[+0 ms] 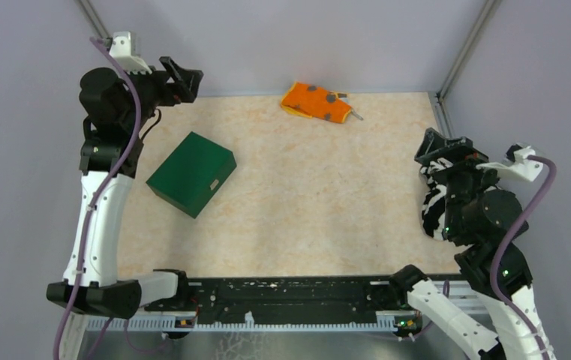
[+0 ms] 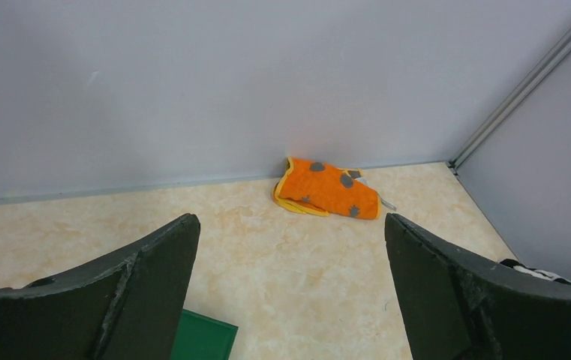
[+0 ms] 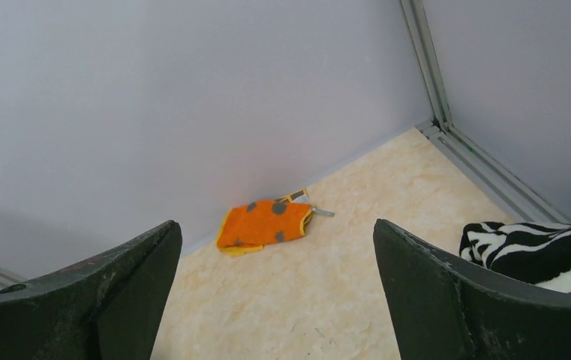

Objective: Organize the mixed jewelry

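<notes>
Jewelry [image 1: 355,116] shows only as one small silvery piece at the back of the bench [image 1: 305,210], touching the right end of the orange cloth [image 1: 316,102], which has grey spots; it is too small to tell what kind of piece it is. The cloth lies against the back wall, a little right of the middle. A closed green box [image 1: 191,173] sits at an angle on the left half of the bench, well apart from the cloth. A black-and-white striped cloth [image 3: 537,251] lies bunched at the right edge, partly under the right arm. The left end effector [image 2: 290,225] is raised near the far left corner, its fingers spread wide apart with nothing between them. The right end effector [image 3: 274,225] is up at the right side, high above the bench, its fingers likewise wide apart and holding nothing. Both wrist views look toward the orange cloth
</notes>
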Motion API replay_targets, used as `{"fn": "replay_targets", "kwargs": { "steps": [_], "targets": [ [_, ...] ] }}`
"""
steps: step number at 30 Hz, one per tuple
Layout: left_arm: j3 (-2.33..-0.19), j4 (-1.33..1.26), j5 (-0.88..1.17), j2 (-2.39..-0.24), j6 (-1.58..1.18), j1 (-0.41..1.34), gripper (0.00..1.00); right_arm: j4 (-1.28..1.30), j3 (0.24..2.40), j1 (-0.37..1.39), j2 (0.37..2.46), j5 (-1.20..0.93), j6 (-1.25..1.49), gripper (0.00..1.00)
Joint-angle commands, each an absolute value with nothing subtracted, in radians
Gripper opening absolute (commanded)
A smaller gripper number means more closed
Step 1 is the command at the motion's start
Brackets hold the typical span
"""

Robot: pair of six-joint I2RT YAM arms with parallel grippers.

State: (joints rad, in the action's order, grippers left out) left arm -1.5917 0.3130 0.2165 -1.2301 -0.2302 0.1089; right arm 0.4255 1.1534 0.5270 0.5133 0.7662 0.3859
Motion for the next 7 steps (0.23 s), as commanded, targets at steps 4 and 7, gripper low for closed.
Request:
{"fn": "replay_targets", "kwargs": {
  "steps": [4, 7],
  "targets": [
    [-1.560, 0.240, 0.121, -1.196, -0.304, 0.106, 0.99, 0.428, 1.182, 0.526, 0.581, 0.766, 0.388, 0.98],
    [-1.560, 0.250, 0.119, -1.201, -0.299, 0.106, 0.99, 0.417, 1.177, 0.526, 0.584, 0.762, 0.389, 0.98]
  ]
}}
